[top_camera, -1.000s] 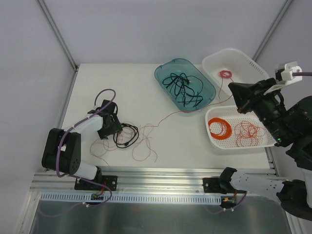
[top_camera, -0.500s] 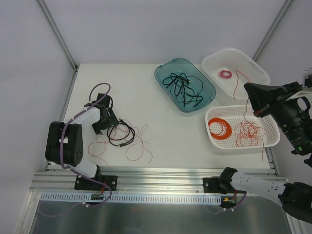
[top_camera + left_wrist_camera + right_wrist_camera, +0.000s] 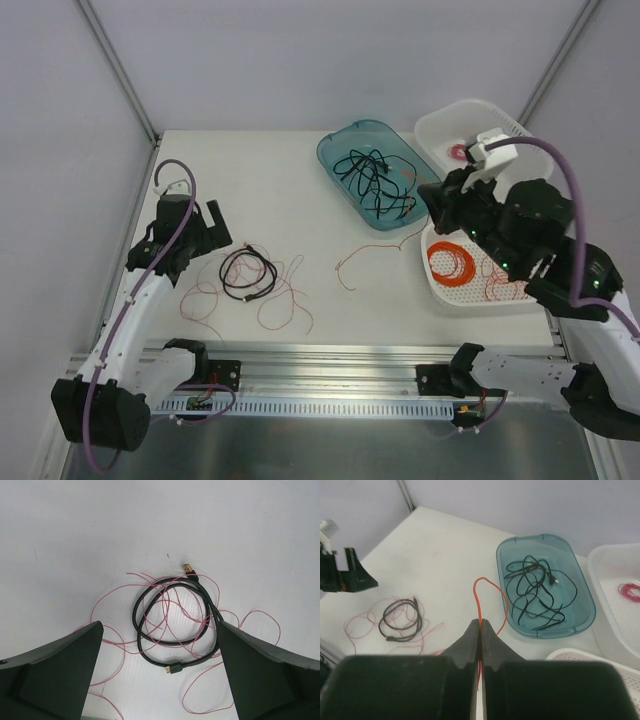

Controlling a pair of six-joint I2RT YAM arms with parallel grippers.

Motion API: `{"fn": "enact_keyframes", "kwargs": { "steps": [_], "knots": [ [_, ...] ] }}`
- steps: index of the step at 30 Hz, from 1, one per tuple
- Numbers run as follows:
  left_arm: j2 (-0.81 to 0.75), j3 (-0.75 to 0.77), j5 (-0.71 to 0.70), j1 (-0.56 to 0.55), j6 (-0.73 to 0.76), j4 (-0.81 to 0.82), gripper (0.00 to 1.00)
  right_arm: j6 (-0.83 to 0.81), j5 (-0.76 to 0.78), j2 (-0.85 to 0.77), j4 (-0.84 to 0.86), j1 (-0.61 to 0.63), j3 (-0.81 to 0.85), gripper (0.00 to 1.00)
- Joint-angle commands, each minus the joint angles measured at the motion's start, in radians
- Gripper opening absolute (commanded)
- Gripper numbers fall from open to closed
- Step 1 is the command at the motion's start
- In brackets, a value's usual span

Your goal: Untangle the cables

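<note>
Partly done: my right pincer (image 3: pixel 480 625) is clamped on one red wire (image 3: pixel 492 587), well apart from the tangle. My left pincer (image 3: pixel 157 630) gapes above the black cord (image 3: pixel 138 625), looped through the other red wires (image 3: pixel 107 600) on the table (image 3: pixel 290 190).

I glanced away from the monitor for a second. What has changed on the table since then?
The left gripper opened wide and backed away leftward off the black cord. The right gripper, shut on a red wire, swung in from the right; that wire no longer reaches the cord. The teal tray and orange coil stayed put.
</note>
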Motion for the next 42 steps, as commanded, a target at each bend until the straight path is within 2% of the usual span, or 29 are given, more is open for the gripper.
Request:
{"fn": "enact_keyframes", "kwargs": {
  "steps": [1, 7, 13, 17, 23, 26, 27, 30, 35, 42],
  "knots": [
    [-0.101, -0.062, -0.009, 0.007, 0.099, -0.008, 0.99, 0.001, -0.009, 0.031, 0.086, -0.005, -0.084, 0.01],
    [-0.224, -0.192, -0.017, 0.007, 0.101, 0.074, 0.99, 0.072, -0.075, 0.057, 0.16, -0.013, -0.336, 0.01],
    [-0.228, -0.192, -0.038, 0.007, 0.104, 0.082, 0.99, 0.156, -0.12, 0.107, 0.241, -0.019, -0.626, 0.01],
    [-0.214, -0.192, -0.03, 0.007, 0.104, 0.082, 0.99, 0.26, -0.19, 0.23, 0.274, -0.019, -0.73, 0.02],
    [-0.2, -0.189, -0.018, 0.007, 0.109, 0.084, 0.99, 0.316, -0.183, 0.423, 0.239, -0.018, -0.728, 0.12],
    [-0.197, -0.189, -0.012, 0.007, 0.112, 0.082, 0.99, 0.339, -0.155, 0.497, 0.215, -0.019, -0.704, 0.2],
    [-0.199, -0.189, -0.012, 0.007, 0.112, 0.084, 0.99, 0.342, -0.155, 0.508, 0.211, -0.018, -0.7, 0.29],
    [-0.191, -0.189, -0.004, 0.007, 0.113, 0.084, 0.99, 0.343, -0.155, 0.57, 0.185, -0.019, -0.668, 0.45],
    [-0.186, -0.188, 0.005, 0.007, 0.116, 0.084, 0.99, 0.342, -0.158, 0.614, 0.163, -0.021, -0.645, 0.59],
    [-0.18, -0.188, 0.006, 0.007, 0.119, 0.082, 0.99, 0.342, -0.187, 0.663, 0.143, -0.047, -0.623, 0.6]
  ]
}}
